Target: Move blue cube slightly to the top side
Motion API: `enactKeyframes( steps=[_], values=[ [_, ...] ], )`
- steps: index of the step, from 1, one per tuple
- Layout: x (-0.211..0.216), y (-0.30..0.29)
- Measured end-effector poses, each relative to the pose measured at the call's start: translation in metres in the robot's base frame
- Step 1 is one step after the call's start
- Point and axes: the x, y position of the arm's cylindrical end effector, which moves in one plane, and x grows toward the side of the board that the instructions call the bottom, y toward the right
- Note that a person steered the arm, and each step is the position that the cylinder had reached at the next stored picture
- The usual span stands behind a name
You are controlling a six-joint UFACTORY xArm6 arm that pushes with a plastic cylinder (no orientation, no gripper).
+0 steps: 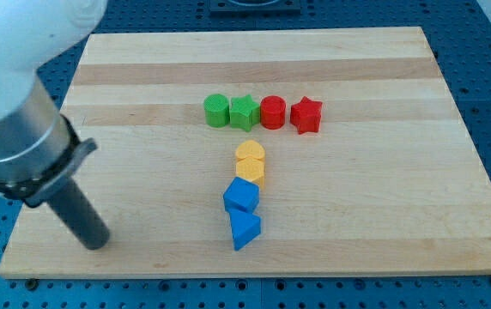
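Note:
The blue cube (241, 196) lies on the wooden board (383, 189) a little below the middle. A blue triangular block (245, 229) touches it from below. Two yellow blocks (251, 153) (251, 170) stack up just above the cube, the lower one touching it. My tip (95, 240) is at the board's lower left, far to the left of the blue cube and touching no block.
A row of blocks lies above the middle: a green cylinder (216, 111), a green star (244, 112), a red cylinder (272, 112) and a red star (306, 115). The arm's white body (14, 77) covers the board's upper left corner.

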Motion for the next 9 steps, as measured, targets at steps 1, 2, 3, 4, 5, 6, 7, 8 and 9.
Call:
enactKeyframes(
  steps=[1, 2, 3, 4, 5, 6, 7, 8, 9],
  values=[
    [-0.008, 0.033],
    [-0.037, 0.065],
    [-0.05, 0.085],
    [-0.049, 0.09],
    [-0.049, 0.107],
    [-0.049, 0.125],
    [-0.049, 0.138],
    [-0.049, 0.139],
    [-0.05, 0.123]
  ],
)
